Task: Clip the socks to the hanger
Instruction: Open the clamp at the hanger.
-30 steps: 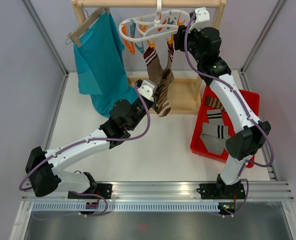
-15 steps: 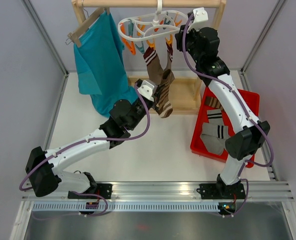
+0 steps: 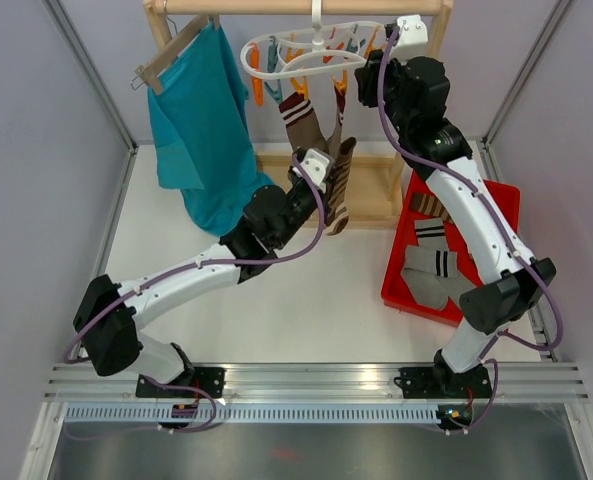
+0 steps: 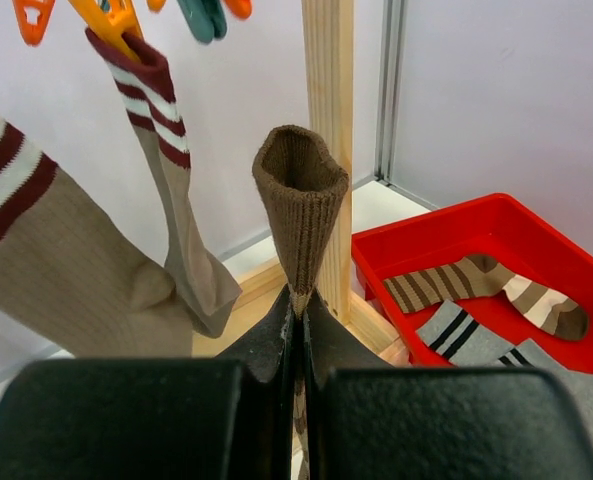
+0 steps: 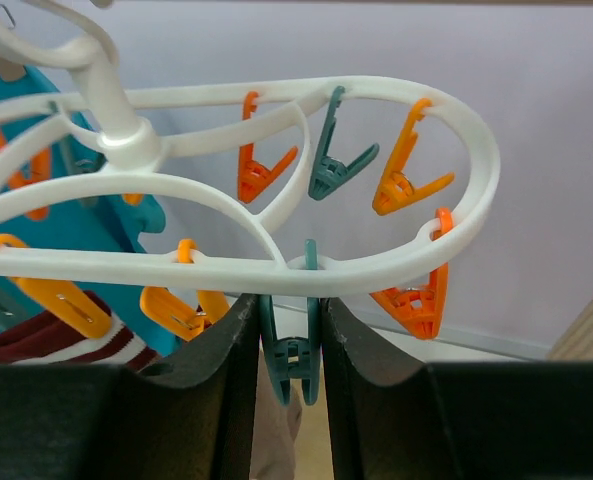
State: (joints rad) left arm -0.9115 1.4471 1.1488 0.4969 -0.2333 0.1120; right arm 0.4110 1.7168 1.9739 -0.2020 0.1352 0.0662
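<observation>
Brown ribbed sock point(image 4: 296, 190) sits pinched tight in left gripper point(image 4: 298, 305), right gripper point(image 5: 289, 310) clamps a teal plastic clip point(image 5: 290, 362) on the white looped hanger point(image 5: 376, 268).

1. The left gripper point(image 4: 297, 318) has its black fingers pressed together on a brown ribbed sock point(image 4: 298, 190), which stands upright with its cuff gaping open at the top.
2. To the left hangs a taupe sock point(image 4: 176, 230) with maroon and white stripes, its cuff caught in an orange clip point(image 4: 111, 18).
3. A second striped taupe sock point(image 4: 56, 270) fills the left edge.
4. A wooden post point(image 4: 328, 100) rises just behind the brown sock.
5. At the right, a red bin point(image 4: 516, 240) holds a brown-and-beige striped sock point(image 4: 476, 283) and a grey sock point(image 4: 466, 330) with dark and white bands.
</observation>
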